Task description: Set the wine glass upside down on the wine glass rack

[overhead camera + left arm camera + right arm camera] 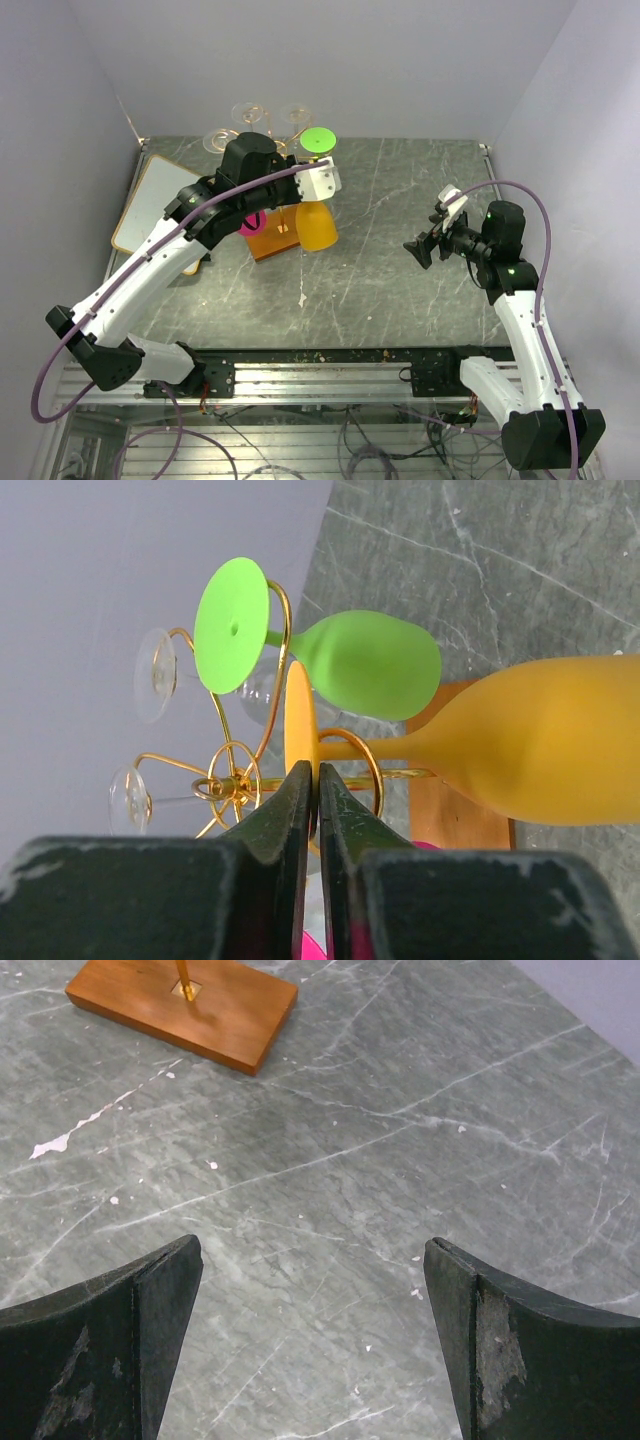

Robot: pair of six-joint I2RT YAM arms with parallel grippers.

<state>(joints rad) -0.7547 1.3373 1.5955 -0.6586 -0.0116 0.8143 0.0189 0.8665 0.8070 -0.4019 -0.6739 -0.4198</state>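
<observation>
step: hanging orange wine glass [560, 740] upside down on wine glass rack [232, 780]
left gripper [317, 785]: clamped on its foot
right gripper [312, 1300]: apart, empty
next: seat foot in scroll, release

Nothing readable anywhere in these, folks. The orange wine glass [560, 740] and the rack base [185, 1005] are both plain, no labels, brands or numbers I can make out.

wine glass rack [270, 245] on the table [400, 290] at upper centre, wine glass [316, 228] just right of its base, board [150, 200] at the left edge
</observation>
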